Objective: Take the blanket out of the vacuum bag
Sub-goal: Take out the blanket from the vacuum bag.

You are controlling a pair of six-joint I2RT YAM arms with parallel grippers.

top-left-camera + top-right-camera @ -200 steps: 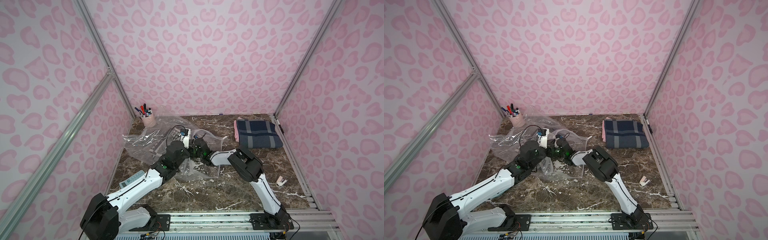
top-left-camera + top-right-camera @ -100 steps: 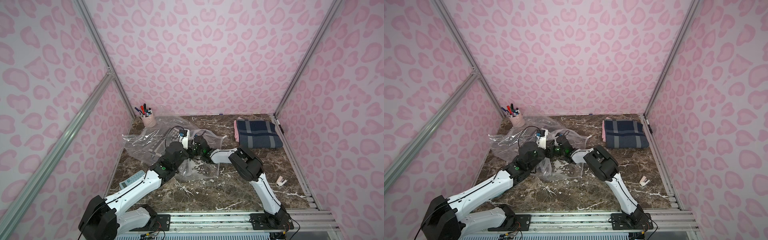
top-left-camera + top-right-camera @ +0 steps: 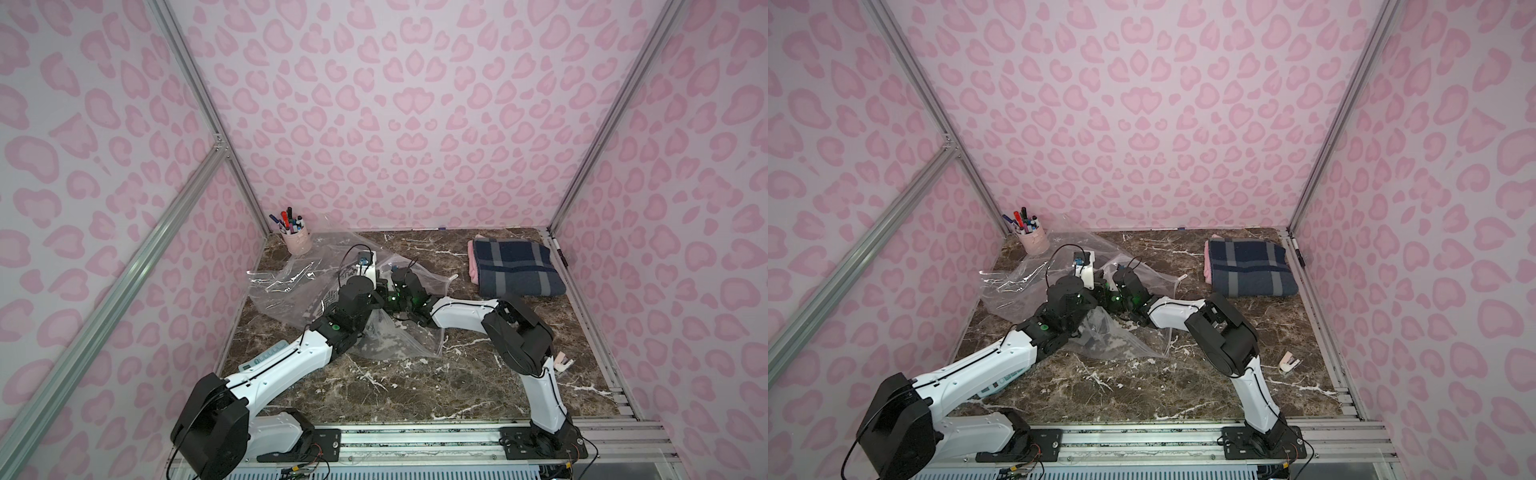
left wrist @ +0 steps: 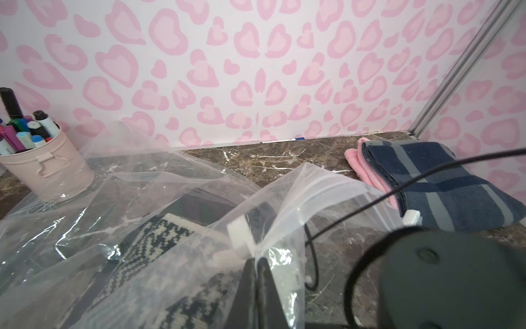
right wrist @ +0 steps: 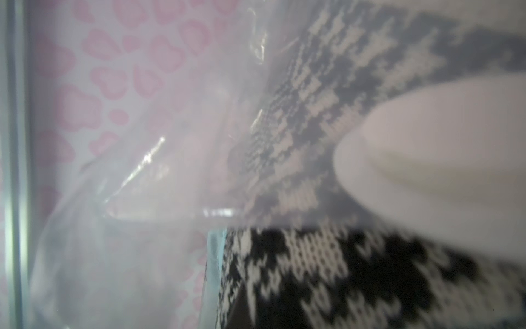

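Near the pen cup (image 3: 297, 245), left fingers (image 4: 250, 280) clamp the rim of the vacuum bag (image 3: 286, 282) holding the patterned blanket (image 5: 313, 279), while the right arm's (image 3: 461, 313) closed fingers should pull slowly, low along the counter (image 3: 395, 386).

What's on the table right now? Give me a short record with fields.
Bag: crinkly clear plastic vacuum bag, lying on the brown marble table
Contents: black-and-white patterned knit blanket, inside the bag
Left gripper: shut on the bag's edge
Right gripper: shut at the bag; what it holds is unclear
Far corners: folded navy plaid blanket; pink cup of markers
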